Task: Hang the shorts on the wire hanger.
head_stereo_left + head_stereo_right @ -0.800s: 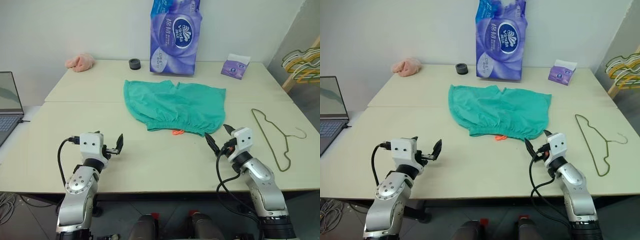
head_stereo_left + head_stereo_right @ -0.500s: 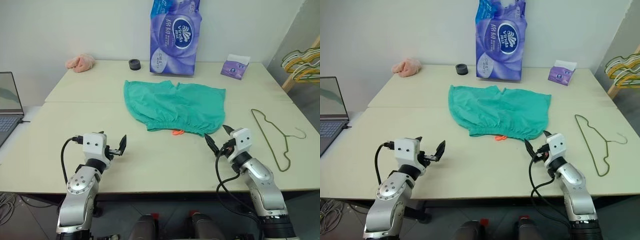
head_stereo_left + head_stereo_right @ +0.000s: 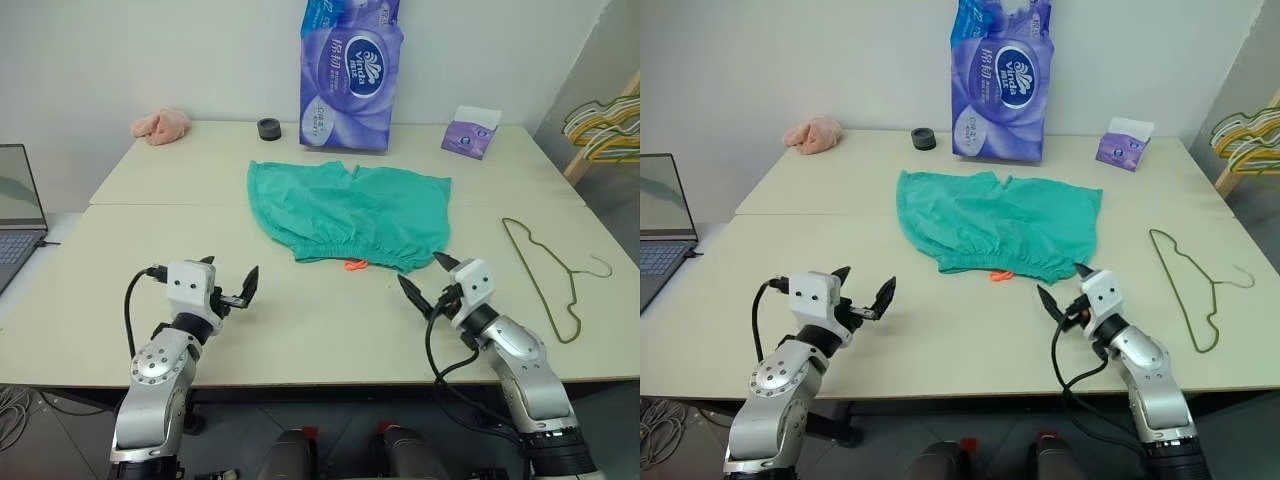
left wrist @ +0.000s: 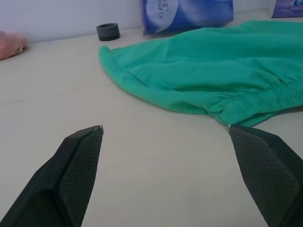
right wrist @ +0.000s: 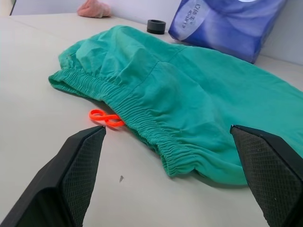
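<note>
Far left, an open grey laptop (image 3: 18, 205) sits at the edge of the pale cream table (image 3: 300, 320). A small pink cloth lump (image 3: 160, 124) lies at the table's back left corner, with a black ring-shaped roll (image 3: 269, 128) near it.

Left gripper (image 3: 231, 284) hovers over the near left part of the table, both black fingers spread wide, nothing between them. Left wrist view: bare tabletop ahead, the shorts' waistband beyond, not touched.

Centre: the teal-green fabric shorts (image 3: 350, 213) lie flat and spread, gathered elastic waistband toward the robot, legs toward the wall. A small orange drawstring loop (image 5: 105, 117) pokes out from the band onto the table. Behind the shorts stands a tall purple plastic pack of tissue rolls (image 3: 351, 72).

Right gripper (image 3: 425, 279) hangs just beside the waistband's right end, fingers wide apart, empty. It is close to the fabric but not on it.

Right of that, well apart from the shorts, the thin dark olive-green wire hanger (image 3: 547, 273) lies flat, hook toward the table's right edge. A small purple tissue box (image 3: 470, 132) sits at the back right; a bunch of yellow, green and white hangers (image 3: 600, 124) hangs off the table.

Judgement: approach stage, nothing yet grasped. Next move likely calls for a pinch on the waistband, thin cloth lying flat, so the fingers must come low. Shorts and hanger must then be brought together.
</note>
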